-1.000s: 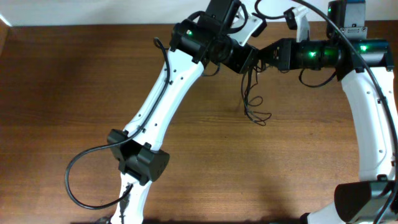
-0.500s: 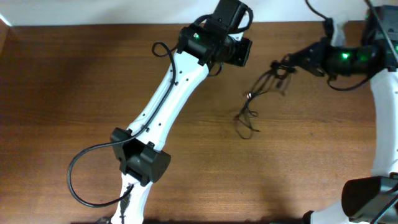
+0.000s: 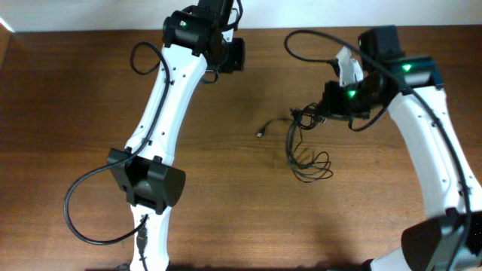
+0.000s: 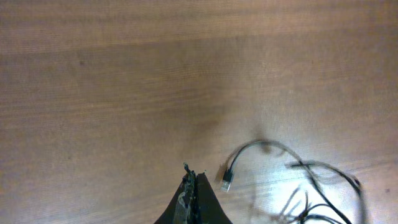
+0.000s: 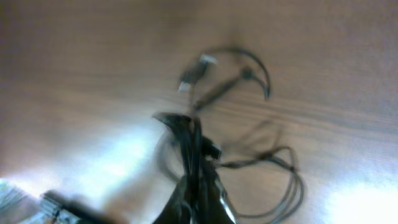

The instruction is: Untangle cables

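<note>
The cables (image 3: 292,147) are thin black wires. They hang from my right gripper (image 3: 316,114) down to loose loops on the wooden table (image 3: 90,90). One plug end (image 3: 260,134) lies out to the left. My right gripper (image 5: 194,168) is shut on the bunched strands, and the cables (image 5: 273,163) loop below it in a blurred view. My left gripper (image 3: 235,54) is shut and empty at the far side, well apart from the cables. In the left wrist view its closed tips (image 4: 191,182) are above bare wood, with a plug (image 4: 226,180) just to their right and cables (image 4: 311,167) at the lower right.
The white left arm (image 3: 162,105) crosses the table's left half, and its thicker black cable (image 3: 83,203) loops at the lower left. The right arm (image 3: 433,150) runs down the right edge. A pale wall borders the far edge.
My left gripper closed and swung left, away from the cables. My right gripper carried the bundle nearer and lower, and the loops now rest spread on the table.
</note>
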